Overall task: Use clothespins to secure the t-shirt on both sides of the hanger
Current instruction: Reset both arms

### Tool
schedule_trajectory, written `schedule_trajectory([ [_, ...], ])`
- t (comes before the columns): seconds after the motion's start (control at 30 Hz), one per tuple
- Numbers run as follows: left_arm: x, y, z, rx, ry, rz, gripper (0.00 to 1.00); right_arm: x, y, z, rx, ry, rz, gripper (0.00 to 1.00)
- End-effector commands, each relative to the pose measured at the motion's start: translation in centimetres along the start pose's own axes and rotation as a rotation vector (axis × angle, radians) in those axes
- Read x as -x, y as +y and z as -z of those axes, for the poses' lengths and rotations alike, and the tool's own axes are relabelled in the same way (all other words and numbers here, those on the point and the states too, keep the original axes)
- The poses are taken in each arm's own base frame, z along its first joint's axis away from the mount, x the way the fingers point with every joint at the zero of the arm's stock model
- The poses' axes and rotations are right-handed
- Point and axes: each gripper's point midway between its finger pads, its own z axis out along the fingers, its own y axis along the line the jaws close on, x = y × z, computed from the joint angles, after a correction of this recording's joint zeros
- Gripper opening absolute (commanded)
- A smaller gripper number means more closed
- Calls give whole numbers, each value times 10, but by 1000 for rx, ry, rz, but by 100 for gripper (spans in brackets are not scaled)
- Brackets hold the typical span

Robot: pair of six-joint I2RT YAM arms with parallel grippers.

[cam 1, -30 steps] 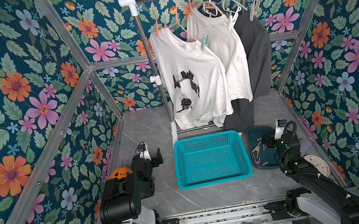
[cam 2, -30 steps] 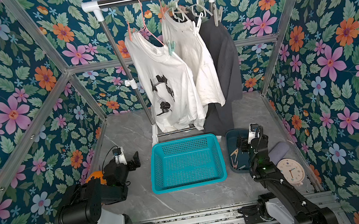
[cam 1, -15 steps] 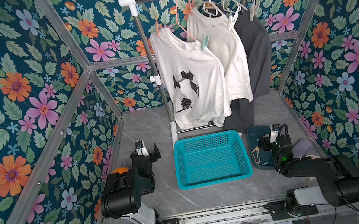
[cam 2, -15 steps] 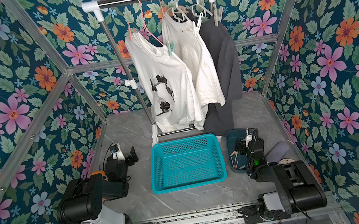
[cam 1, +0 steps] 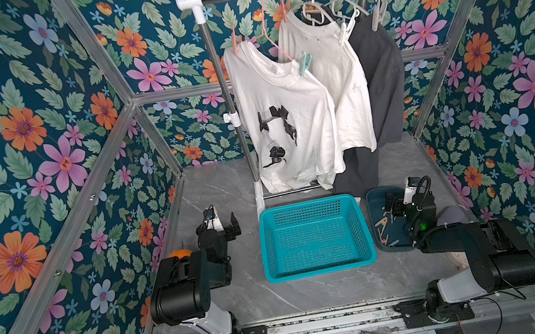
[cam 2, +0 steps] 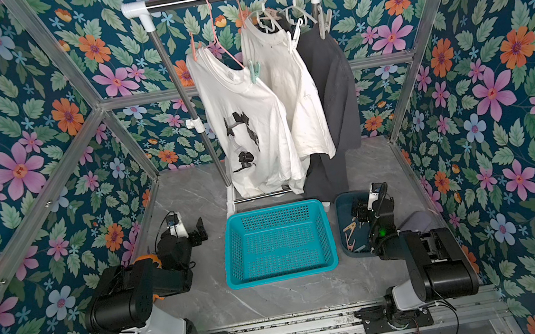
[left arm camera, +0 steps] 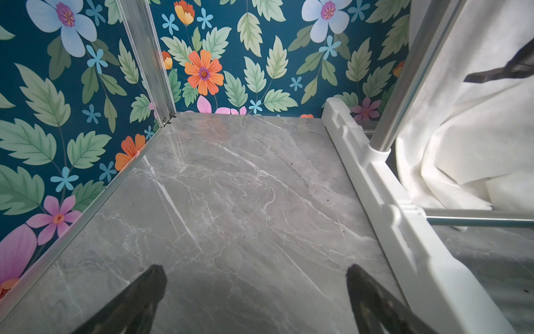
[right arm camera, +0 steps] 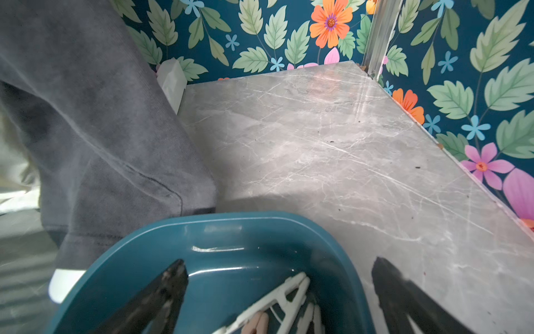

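marble floor (right arm camera: 318, 144); right hand (right arm camera: 278, 261) spread wide over clothespins (right arm camera: 277, 300) in tray (right arm camera: 231, 219); left hand (left arm camera: 255, 269) spread too.

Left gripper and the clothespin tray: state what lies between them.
The turquoise basket stands between the left gripper and the dark teal tray of clothespins; both top views show it.

Grey marble tabletop (cam 1: 220, 197) carries turquoise basket (cam 1: 263, 248), dark-blue tray (cam 1: 372, 200) and clothes rack base (cam 1: 259, 200).

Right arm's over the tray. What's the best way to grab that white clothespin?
Come straight down with the open right gripper; the tray walls block side approaches. The white clothespin lies flat, so pinch across its narrow sides, probably mid-length.
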Motion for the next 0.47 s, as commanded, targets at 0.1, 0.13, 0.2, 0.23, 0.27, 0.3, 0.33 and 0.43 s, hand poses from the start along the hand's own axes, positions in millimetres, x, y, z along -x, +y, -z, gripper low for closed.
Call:
schedule_trajectory([
  [0.1, 1, 0, -1, 0, 0, -13, 100, 6, 3, 0, 14, -24, -6, 100],
  [0.13, 1, 0, -1, 0, 0, -12, 100, 6, 3, 0, 13, -24, -5, 100],
  [0.2, 0, 0, -2, 1, 5, -14, 100, 6, 3, 0, 14, -24, -6, 100],
  [0.23, -1, 0, -3, 8, 10, -19, 100, 6, 3, 0, 14, -23, -4, 100],
  [0.27, -1, -1, -3, 5, 12, -17, 100, 5, 3, 0, 13, -23, -5, 100],
  [0.3, -1, -1, -4, 5, 11, -15, 100, 5, 2, 0, 12, -22, -4, 100],
  [0.33, -1, -1, -4, 6, 11, -15, 100, 5, 2, 0, 12, -21, -4, 100],
  [0.43, 1, -1, -1, 4, 2, -14, 100, 6, 3, 0, 13, -23, -4, 100],
])
